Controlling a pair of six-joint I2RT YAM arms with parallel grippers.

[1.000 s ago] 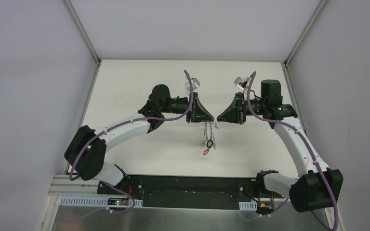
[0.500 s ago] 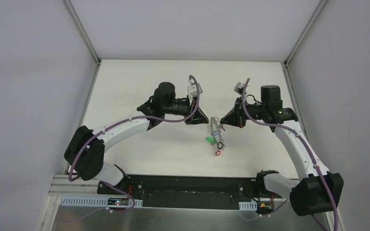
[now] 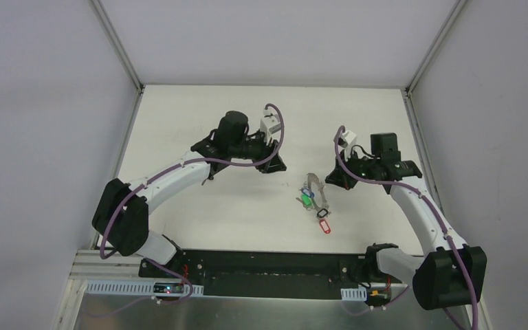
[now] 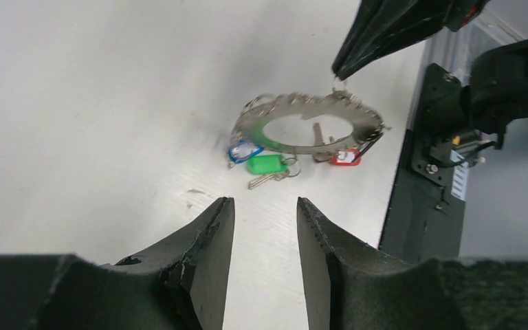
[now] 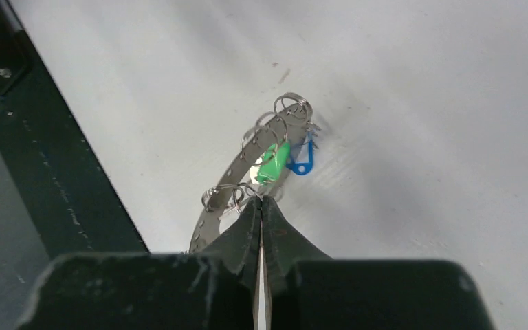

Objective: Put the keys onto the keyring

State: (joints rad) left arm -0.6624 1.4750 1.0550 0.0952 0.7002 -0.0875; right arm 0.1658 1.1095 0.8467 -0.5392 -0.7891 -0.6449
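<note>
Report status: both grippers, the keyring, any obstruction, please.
Grippers: left gripper open, empty, apart from keyring; right gripper shut on keyring edge. No obstruction seen between them.

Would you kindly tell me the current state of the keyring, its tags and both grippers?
keyring: tilted, pinched at one edge.
left gripper: jaws open, empty.
right gripper: jaws shut on the keyring.
green tag: strung on the keyring.
blue tag: strung on the keyring.
red tag: strung on the keyring.
</note>
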